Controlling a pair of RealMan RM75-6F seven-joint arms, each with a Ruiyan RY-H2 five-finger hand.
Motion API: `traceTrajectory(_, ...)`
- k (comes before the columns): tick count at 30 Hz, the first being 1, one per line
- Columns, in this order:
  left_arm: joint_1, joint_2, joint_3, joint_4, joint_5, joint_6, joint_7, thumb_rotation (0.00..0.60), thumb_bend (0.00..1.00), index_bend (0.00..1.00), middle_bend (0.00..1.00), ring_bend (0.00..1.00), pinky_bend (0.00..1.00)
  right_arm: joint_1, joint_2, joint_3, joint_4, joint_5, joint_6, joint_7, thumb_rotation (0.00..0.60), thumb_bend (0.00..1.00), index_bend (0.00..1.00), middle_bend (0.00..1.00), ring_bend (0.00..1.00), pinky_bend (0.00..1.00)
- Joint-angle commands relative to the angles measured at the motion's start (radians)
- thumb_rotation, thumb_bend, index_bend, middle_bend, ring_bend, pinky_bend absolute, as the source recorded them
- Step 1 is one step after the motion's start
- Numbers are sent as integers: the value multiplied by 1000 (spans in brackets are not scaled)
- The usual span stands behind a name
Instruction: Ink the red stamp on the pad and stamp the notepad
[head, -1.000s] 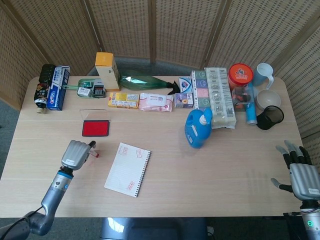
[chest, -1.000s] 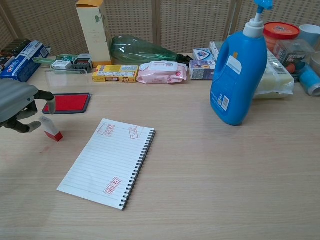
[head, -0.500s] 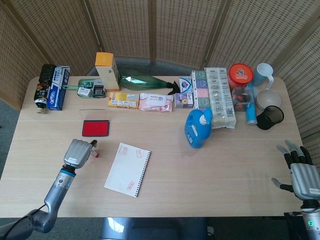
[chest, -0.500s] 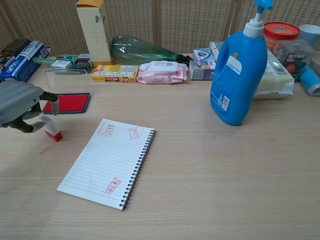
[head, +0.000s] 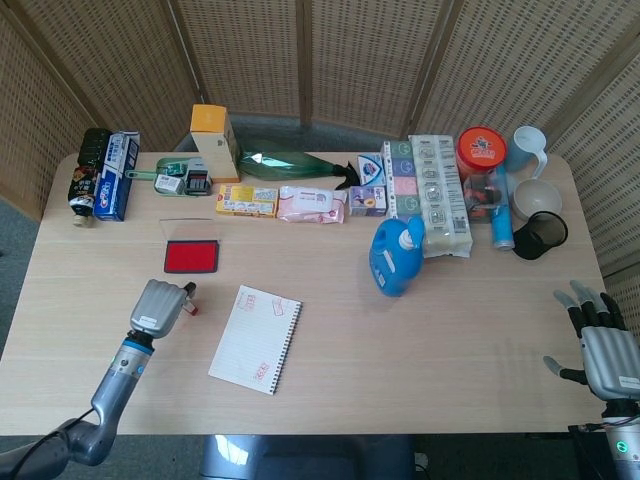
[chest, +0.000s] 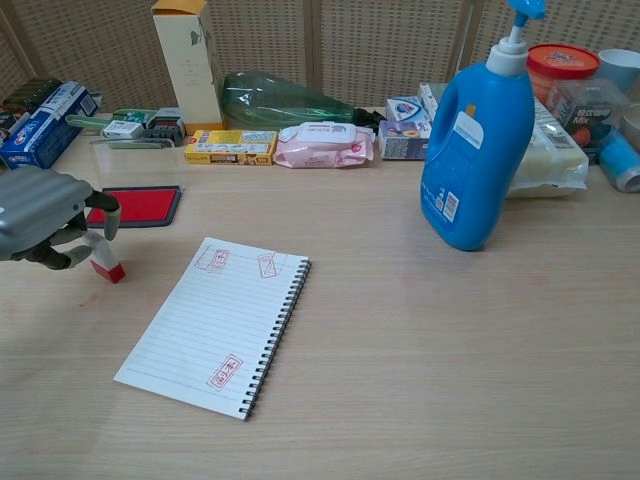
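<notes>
The left hand (chest: 40, 215) sits at the near left of the table (head: 420, 340), fingers curled around the upper end of the red stamp (chest: 103, 257); the stamp leans, its red base resting on the wood just left of the notepad (chest: 215, 325) and just near the ink pad (chest: 135, 206); the grip looks like a light pinch, though the head view hides the fingertips under the back of the hand (head: 157, 306).

The notepad lies flat and slightly turned, spiral binding on its right edge; three red stamp marks show on its lined page (two close together at the far edge, one near the near edge). The ink pad is open, its red surface facing up, with its clear lid (chest: 128, 152) lying just beyond it.

The right hand (head: 605, 345) is at the near right edge of the table, well apart from everything, fingers spread and holding nothing.

A blue detergent bottle (chest: 476, 150) stands right of the notepad; behind it, along the far edge, runs a row of boxes, a green plastic bottle (chest: 285, 100), a pink pack of wipes (chest: 325, 145) and some cups.
</notes>
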Motion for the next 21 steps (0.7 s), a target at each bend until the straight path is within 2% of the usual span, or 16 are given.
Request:
traceTrajectory(1, -1, -2, 1, 1, 1, 2, 1, 600, 370, 525, 1000, 1000, 1000, 0, 1, 0, 0, 0, 0, 2, 600, 0, 123, 10, 0, 0)
traceTrajectory(8, -1, -5, 2, 2, 1, 8, 10, 600, 391, 576, 1000, 1000, 1000, 0, 3, 0, -1, 2, -1, 4, 600, 0, 123, 10, 0, 0)
traceTrajectory(21, -6, 19, 2, -19, 5, 11, 28, 600, 405, 601, 1000, 1000, 1000, 1, 6, 0, -5, 5, -6, 3, 600, 0, 123, 10, 0, 0)
